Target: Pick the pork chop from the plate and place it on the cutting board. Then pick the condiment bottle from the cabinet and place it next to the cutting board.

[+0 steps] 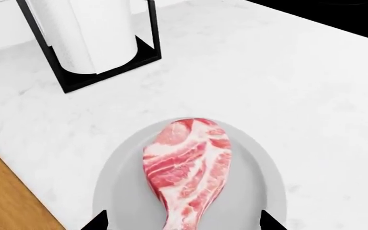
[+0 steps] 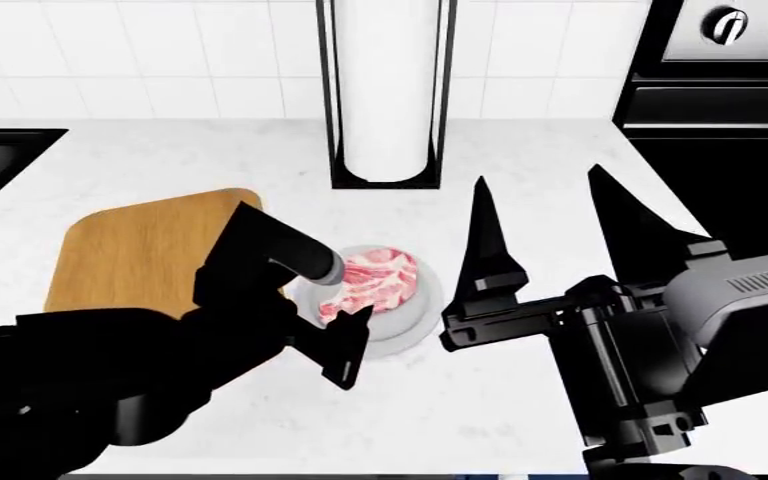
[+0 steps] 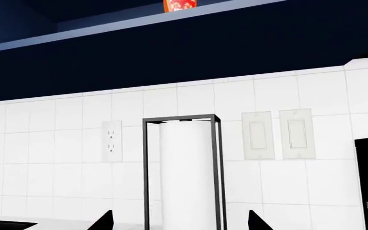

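Two black fingertips of the left gripper (image 1: 182,223) stand wide apart at the bottom of the left wrist frame, straddling the chop's (image 1: 189,167) narrow end and holding nothing. Pink-red, streaked with white fat, the chop lies on the pale-grey plate (image 1: 123,182) at centre. At lower left is the board (image 1: 8,191). The right gripper (image 2: 560,230) is spread open and empty, right of centre in the head frame. An orange-red bottle (image 3: 179,5) shows at the top edge of the right wrist frame.

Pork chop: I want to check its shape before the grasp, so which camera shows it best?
The left wrist view: the pork chop lies in full sight on the plate, marbling and narrow end clear. The head view shows only part of it, behind the left gripper. The right wrist view misses it.
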Controlling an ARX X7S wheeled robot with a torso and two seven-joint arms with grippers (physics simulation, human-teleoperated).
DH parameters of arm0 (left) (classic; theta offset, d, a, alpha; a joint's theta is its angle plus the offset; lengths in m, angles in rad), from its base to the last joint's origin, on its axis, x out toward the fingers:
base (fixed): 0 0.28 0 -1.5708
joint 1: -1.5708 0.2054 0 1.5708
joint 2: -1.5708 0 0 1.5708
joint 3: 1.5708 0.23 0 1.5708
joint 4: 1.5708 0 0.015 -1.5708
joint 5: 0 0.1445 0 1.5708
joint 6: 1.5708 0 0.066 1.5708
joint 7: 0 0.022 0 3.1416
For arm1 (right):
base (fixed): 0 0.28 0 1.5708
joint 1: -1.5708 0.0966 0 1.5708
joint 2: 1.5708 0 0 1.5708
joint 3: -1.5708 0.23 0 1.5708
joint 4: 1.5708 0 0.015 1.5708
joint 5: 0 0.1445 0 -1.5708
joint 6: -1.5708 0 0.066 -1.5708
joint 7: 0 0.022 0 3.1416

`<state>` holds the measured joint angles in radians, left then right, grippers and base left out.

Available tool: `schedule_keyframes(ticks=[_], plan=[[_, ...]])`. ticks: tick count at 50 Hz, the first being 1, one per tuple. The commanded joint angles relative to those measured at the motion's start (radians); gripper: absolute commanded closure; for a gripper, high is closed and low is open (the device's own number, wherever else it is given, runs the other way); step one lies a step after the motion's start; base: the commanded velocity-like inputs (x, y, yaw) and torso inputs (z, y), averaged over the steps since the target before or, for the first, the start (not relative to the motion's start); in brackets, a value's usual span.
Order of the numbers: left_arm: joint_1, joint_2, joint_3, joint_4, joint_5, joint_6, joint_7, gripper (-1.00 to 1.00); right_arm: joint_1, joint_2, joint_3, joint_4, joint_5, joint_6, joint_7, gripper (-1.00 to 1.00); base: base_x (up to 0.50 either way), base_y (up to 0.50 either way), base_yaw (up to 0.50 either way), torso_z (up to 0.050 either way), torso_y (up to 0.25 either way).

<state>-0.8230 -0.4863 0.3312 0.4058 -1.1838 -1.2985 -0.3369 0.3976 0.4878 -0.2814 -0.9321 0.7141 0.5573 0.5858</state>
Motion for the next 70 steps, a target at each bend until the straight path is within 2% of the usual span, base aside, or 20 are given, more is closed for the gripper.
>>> schedule_keyframes(ticks=[1, 17, 54, 55, 70], plan=[[-0.001, -0.002, 0.042, -0.036, 0.051, 0.03, 0.026, -1.0, -0.002, 0.005, 0.0, 0.001, 0.004, -0.007, 0.004, -1.0, 0.0, 0.0, 0.0, 0.0, 0.0], [-0.006, 0.0, 0.118, -0.088, 0.115, 0.058, 0.058, -1.0, 0.003, 0.008, -0.005, 0.005, 0.009, -0.01, 0.011, -1.0, 0.0, 0.0, 0.0, 0.0, 0.0], [-0.016, -0.017, 0.215, -0.102, 0.186, 0.09, 0.078, -1.0, 0.007, 0.021, -0.014, 0.004, 0.018, -0.018, 0.028, -1.0, 0.0, 0.0, 0.0, 0.0, 0.0], [-0.016, -0.018, 0.215, -0.101, 0.187, 0.092, 0.078, 1.0, 0.008, 0.021, -0.015, 0.004, 0.018, -0.018, 0.028, -1.0, 0.0, 0.0, 0.0, 0.0, 0.0], [-0.013, -0.025, 0.216, -0.094, 0.183, 0.102, 0.077, 1.0, 0.007, 0.026, -0.02, 0.005, 0.018, -0.025, 0.031, -1.0, 0.0, 0.0, 0.0, 0.0, 0.0]])
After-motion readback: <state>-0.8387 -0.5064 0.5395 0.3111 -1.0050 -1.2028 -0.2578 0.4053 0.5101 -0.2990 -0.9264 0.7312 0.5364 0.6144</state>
